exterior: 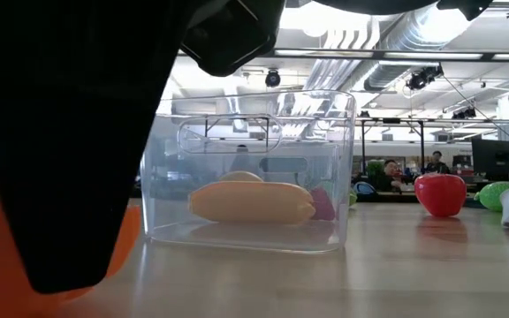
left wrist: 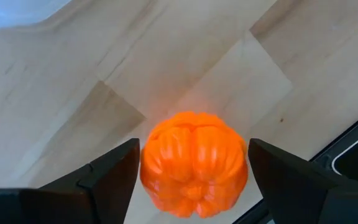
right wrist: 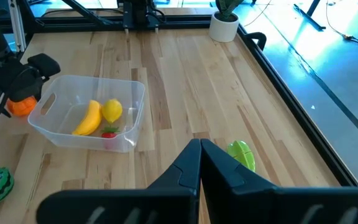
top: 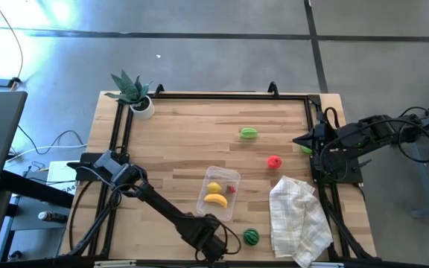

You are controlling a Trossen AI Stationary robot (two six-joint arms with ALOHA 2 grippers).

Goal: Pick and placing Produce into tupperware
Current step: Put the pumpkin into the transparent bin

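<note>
Nearest the lens in the left wrist view: the ribbed orange (left wrist: 194,163), sitting on the table (left wrist: 55,106) between the two dark fingers of the left claw (left wrist: 194,171). Fingers spread wide on either side, a thin gap showing each side; not yet pinching. The orange lies near the table's front edge, just beside the tupperware's (top: 233,177) near end.

Handling, by my reckoning: hollow toy plastic, light, stiff, a bit slick. The ridged skin should give the pads some bite. Best taken across its widest middle, where the fingers already stand; a light squeeze ought to do, since too much pressure off-centre could squirt it out.

Count inside the clear tub: one banana (right wrist: 88,118), one lemon (right wrist: 112,110), one small red piece (right wrist: 109,133). Loose on the table: one orange, one striped watermelon (top: 251,237) near the front edge, one red fruit (top: 274,161), two green pieces, one mid-table (top: 249,133) and one (top: 305,148) by the right claw.

Right claw (right wrist: 201,149) waits at the table's right edge, fingers pressed together, empty.

Also present: one white cloth (top: 298,217), one potted plant (top: 133,92) at the far left corner.
</note>
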